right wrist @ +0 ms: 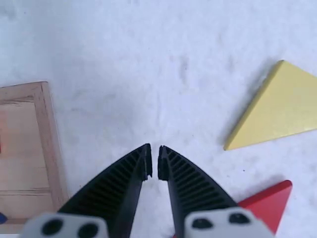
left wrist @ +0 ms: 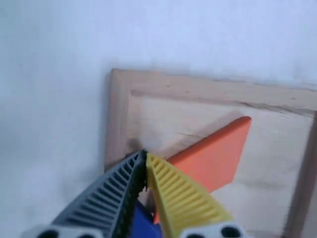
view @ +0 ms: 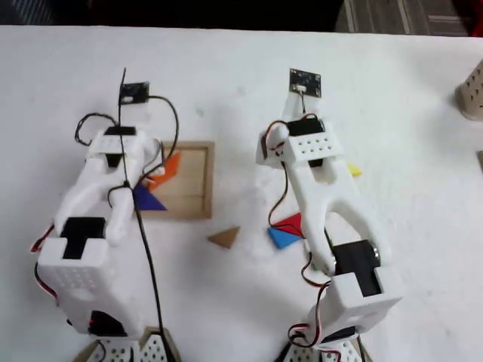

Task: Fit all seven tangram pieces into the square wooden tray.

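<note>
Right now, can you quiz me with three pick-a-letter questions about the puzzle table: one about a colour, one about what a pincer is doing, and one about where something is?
1. What colour is the triangle lying between the tray and the red piece?
A green
B brown
C pink

2. What does the right pincer hold?
A the orange piece
B the red piece
C nothing

3. Where is the orange piece?
A beside the red piece
B in the tray
C in the right pincer

Answers:
1 B, it looks wood-brown.
2 C, nothing sits between its tips.
3 B, it lies inside the tray's rim.
</note>
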{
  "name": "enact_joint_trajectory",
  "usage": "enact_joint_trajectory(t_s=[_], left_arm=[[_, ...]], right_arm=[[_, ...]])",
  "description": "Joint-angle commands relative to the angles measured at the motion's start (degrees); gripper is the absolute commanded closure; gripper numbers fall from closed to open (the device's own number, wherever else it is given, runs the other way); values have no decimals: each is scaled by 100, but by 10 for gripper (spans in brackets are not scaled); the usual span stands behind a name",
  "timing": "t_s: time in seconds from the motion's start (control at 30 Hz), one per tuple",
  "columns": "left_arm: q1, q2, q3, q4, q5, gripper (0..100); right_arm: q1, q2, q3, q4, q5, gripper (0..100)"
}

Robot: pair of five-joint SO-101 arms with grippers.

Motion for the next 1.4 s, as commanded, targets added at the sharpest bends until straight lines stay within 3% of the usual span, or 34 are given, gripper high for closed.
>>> enact_joint_trajectory(t_s=[0.0, 0.23, 0.63, 0.97, 1.1, 1.23, 1.37], left_arm=[[541, -426, 290, 290, 9, 978], [593, -963, 897, 281, 44, 978], [40, -1147, 457, -53, 53, 978], [1446, -2290, 1556, -1125, 9, 978], [1921, -2782, 2409, -1987, 9, 978], [1956, -2308, 2418, -2321, 9, 978], [1481, -1587, 1776, -2084, 9, 978]], right_arm=[[31, -330, -53, -66, 9, 967], [31, -330, -53, -66, 9, 967], [31, -330, -62, -66, 9, 967], [31, -338, -62, -66, 18, 967], [31, -338, -62, -66, 18, 967], [31, -338, -62, -66, 18, 967], [31, -338, -62, -66, 18, 967]])
